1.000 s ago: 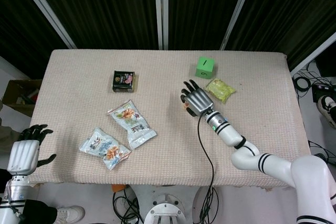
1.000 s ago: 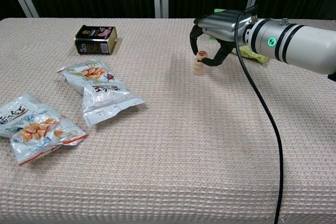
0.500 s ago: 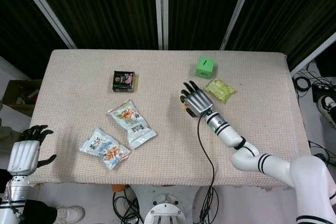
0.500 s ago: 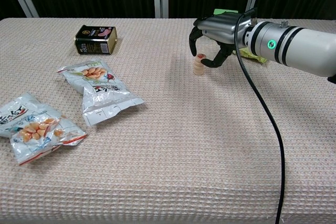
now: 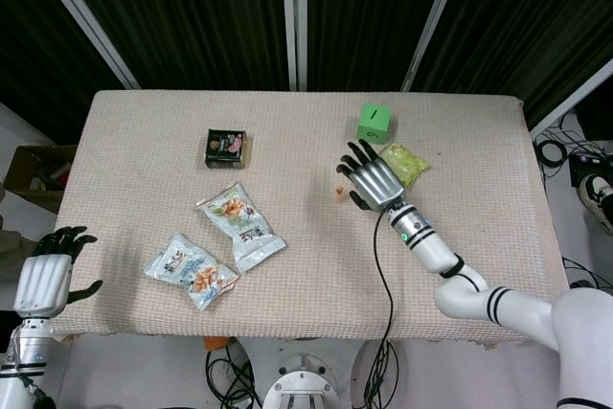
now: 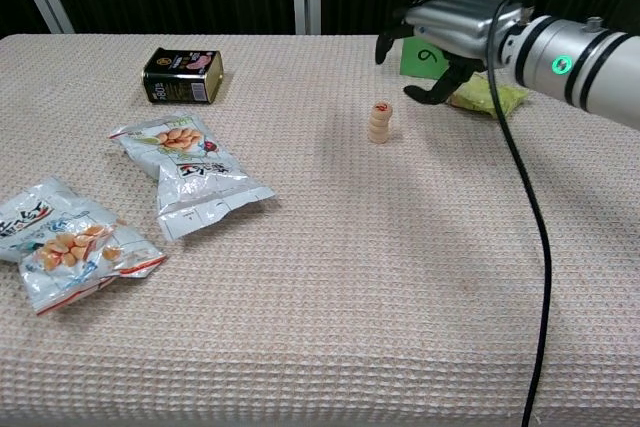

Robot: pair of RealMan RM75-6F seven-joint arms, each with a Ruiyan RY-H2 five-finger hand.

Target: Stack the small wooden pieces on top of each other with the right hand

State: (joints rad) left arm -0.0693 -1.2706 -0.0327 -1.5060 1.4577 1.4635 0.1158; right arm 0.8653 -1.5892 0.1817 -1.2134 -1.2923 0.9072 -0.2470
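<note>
1. The left hand (image 5: pixel 43 282) hangs low beside the left front corner of the surface (image 5: pixel 306 304). It holds nothing and its fingers are loosely apart. It has almost not moved in the last second.
2. On the left half lie two snack bags (image 6: pixel 185 172), one near the front edge (image 6: pixel 65 242), and a dark tin (image 6: pixel 183 76) further back. They are as they were and stand well apart from the work.
3. The small wooden pieces (image 6: pixel 380 123) now stand as one upright stack on the cloth, right of the middle, with a red mark on the top piece. Half a second ago the fingers were curled around this stack; now nothing touches it.
4. The right hand (image 6: pixel 450 32) has lifted away to the right and back. Its fingers are spread and empty, and it hovers near the green cube (image 5: pixel 374 123) and above the yellow-green packet (image 5: pixel 404 164). I judge that the stacking is finished or very nearly so, because the stack stays up alone.
5. For room: the surface in front of the stack and to its left is bare cloth, and the stack is far from every edge. The crowded side is behind and to the right, where cube and packet lie close to the hand, so a retreat toward the robot looks safer.
</note>
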